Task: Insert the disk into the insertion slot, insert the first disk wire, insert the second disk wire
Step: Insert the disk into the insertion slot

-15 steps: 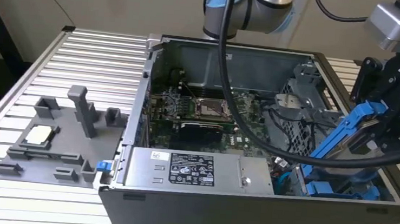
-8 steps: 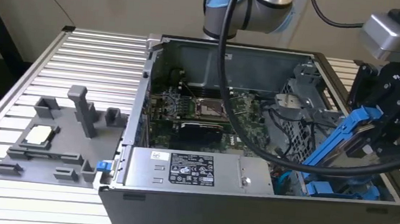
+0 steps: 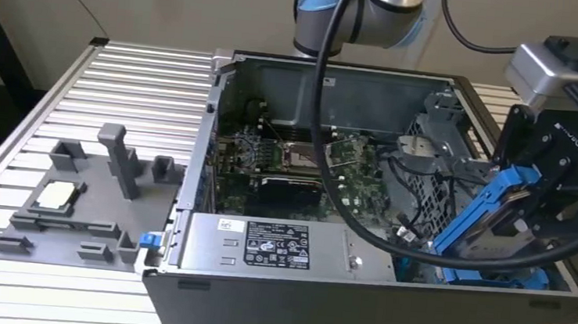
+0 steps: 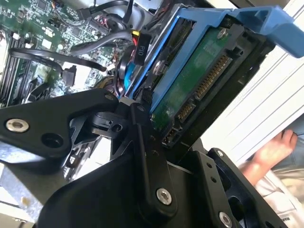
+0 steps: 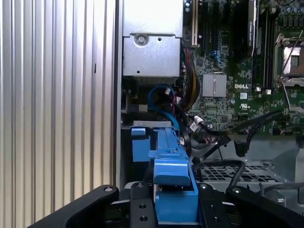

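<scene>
Closest thing first: your claw (image 5: pixel 175 202) is clamped on the disk (image 4: pixel 199 80), with a black finger on each side of the blue carrier. So it's closed on the disk, not empty.

In the exterior view the disk hangs tilted, one end up, over the case corner on that view's right. It's not in the slot yet. In the second wrist view the green board and connector pins face out, bare.

My guess is the disk is dense and stiff for its size, so the metal body won't flex. The plastic carrier will give a bit, though, and the board side is the fragile part. Holding it by the carrier's sides like you do seems the sane spot. Stay off the pins and the thin end tab.

Just past it, lower in the case, sits another blue carrier (image 3: pixel 499 276). The slot (image 3: pixel 428 182) is right below the disk, in the case corner by that other carrier. Loose cables (image 3: pixel 400 233) lie near it. Further off are the slatted table (image 3: pixel 118 76) and a grey fixture tray (image 3: pixel 76 198).
</scene>
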You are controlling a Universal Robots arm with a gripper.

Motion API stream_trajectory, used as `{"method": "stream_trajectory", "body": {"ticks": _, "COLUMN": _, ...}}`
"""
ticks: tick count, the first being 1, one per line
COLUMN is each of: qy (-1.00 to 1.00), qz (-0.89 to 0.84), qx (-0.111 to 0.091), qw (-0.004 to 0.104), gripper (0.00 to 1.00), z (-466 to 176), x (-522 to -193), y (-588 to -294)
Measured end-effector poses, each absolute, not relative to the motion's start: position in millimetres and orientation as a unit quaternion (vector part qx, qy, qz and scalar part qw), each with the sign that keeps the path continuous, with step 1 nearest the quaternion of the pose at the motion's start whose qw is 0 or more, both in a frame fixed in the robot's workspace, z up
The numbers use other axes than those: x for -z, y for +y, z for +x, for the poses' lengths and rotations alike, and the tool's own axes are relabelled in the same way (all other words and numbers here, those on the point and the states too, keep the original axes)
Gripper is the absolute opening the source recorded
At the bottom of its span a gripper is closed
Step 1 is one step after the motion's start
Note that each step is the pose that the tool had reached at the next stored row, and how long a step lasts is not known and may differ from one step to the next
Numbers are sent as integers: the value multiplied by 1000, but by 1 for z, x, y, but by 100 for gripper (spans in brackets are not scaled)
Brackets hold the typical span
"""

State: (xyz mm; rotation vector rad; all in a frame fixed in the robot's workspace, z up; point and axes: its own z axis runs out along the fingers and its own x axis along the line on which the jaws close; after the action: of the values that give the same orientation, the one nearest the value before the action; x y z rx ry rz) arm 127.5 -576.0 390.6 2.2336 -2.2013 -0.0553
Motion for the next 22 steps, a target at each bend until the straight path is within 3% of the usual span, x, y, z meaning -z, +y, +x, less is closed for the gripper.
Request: {"method": "stream_trajectory", "body": {"ticks": 22, "qy": -700, "qz": 714, "qx": 17, "qw": 2, "gripper": 33, "z": 127, "x": -352, "y": -576}}
